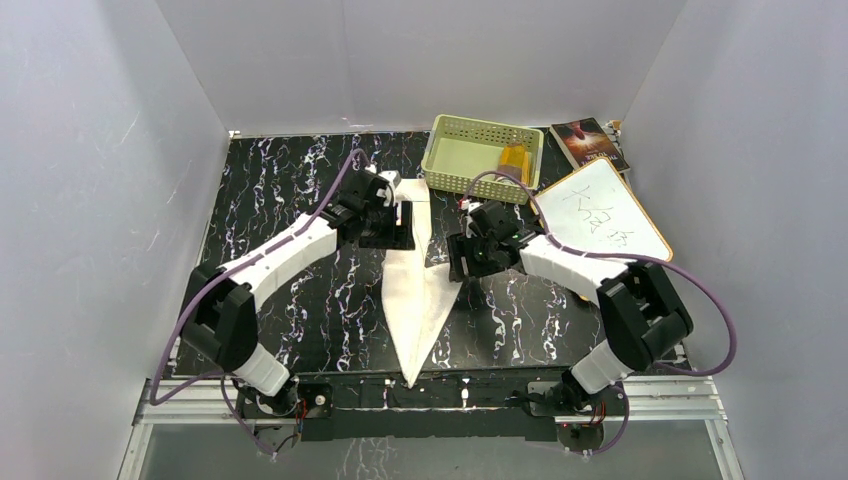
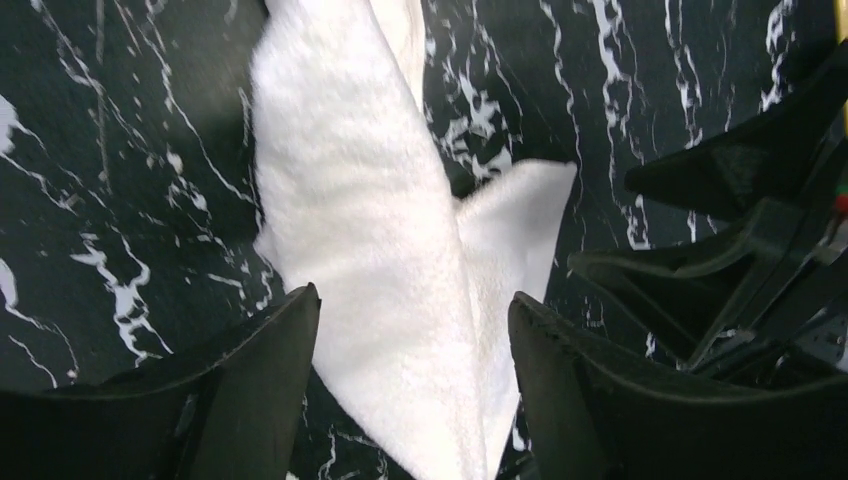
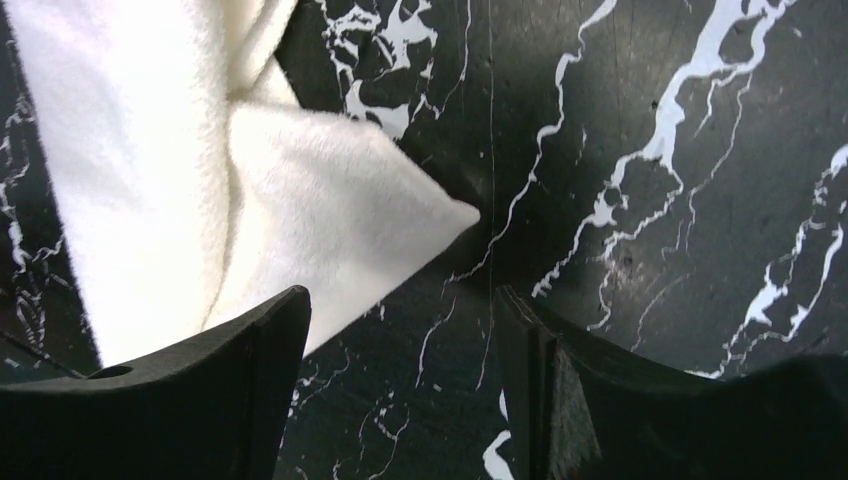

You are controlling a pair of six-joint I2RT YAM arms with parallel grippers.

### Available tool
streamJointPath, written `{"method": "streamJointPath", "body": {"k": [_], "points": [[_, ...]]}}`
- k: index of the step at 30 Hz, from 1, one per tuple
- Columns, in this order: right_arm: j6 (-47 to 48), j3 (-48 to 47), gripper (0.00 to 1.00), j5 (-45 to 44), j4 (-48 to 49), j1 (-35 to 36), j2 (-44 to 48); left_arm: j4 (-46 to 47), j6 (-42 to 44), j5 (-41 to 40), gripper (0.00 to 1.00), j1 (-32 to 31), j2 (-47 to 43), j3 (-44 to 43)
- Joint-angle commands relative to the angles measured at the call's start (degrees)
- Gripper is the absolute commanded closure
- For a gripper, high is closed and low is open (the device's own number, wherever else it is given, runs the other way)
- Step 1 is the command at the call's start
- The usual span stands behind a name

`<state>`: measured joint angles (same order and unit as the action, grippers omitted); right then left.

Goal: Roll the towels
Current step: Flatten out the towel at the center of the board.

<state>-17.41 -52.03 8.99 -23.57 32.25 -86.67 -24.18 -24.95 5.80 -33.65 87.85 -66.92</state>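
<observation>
Left gripper [image 1: 398, 212], top view: stood at the far left edge of the cream-white towel [image 1: 415, 300], which lay lengthwise down the middle of the black marbled table [image 1: 290, 180] and narrowed to a point at the near edge. Right gripper [image 1: 462, 255], same view: stood at the towel's right edge, opposite. Mustard-yellow towel [image 1: 514, 162]: lay inside the green basket [image 1: 450, 150] at the far side, beside a white board [image 1: 605, 215] and a book [image 1: 590, 140]. Left wrist view: left gripper [image 2: 415, 340] had its jaws well apart, fingers [image 2: 265, 385] straddling the cream-white towel [image 2: 350, 200] without pinching it, and the right gripper [image 2: 740, 250] was just beside. Right wrist view: right gripper [image 3: 400, 330] had its jaws well apart with nothing between them but table [image 3: 650, 150]. A folded corner of the cream-white towel [image 3: 300, 190] lay just beside its left finger [image 3: 230, 390]; contact could not be judged.
</observation>
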Motion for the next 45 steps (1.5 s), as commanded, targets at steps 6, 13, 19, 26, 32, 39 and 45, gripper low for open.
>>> {"method": "streamJointPath", "body": {"k": [6, 13, 19, 26, 32, 39, 45], "points": [[4.21, -7.38, 0.36, -7.56, 3.11, 3.13, -7.98, 3.27, 4.69, -4.61, 0.25, 3.99, 11.96, -12.37], [5.34, -6.81, 0.48, -10.11, 3.39, 4.37, -10.89, 6.35, 5.97, -2.87, 0.27, 4.55, 22.0, -18.29], [5.36, -5.96, 0.99, -12.41, 2.51, 4.27, -11.37, 5.08, 6.9, -5.55, 0.66, 9.79, 24.61, -13.5], [3.57, -9.62, 1.0, -11.41, 1.48, 1.62, -7.43, 3.78, 5.75, -5.32, 1.0, 24.59, 3.28, 6.16], [6.67, -27.22, 1.0, -16.07, -3.95, 1.65, -4.8, -1.24, -1.69, -6.1, 0.42, 26.18, -15.84, 19.6], [17.5, -46.7, 1.0, -6.07, -7.12, 8.16, -2.39, -1.55, -3.77, -13.48, 0.02, 27.38, -35.28, 19.55], [25.65, -48.32, 1.0, -6.39, -8.29, 24.03, 1.44, -4.37, 1.45, -16.64, 0.02, 27.58, -34.82, 10.88]]}}
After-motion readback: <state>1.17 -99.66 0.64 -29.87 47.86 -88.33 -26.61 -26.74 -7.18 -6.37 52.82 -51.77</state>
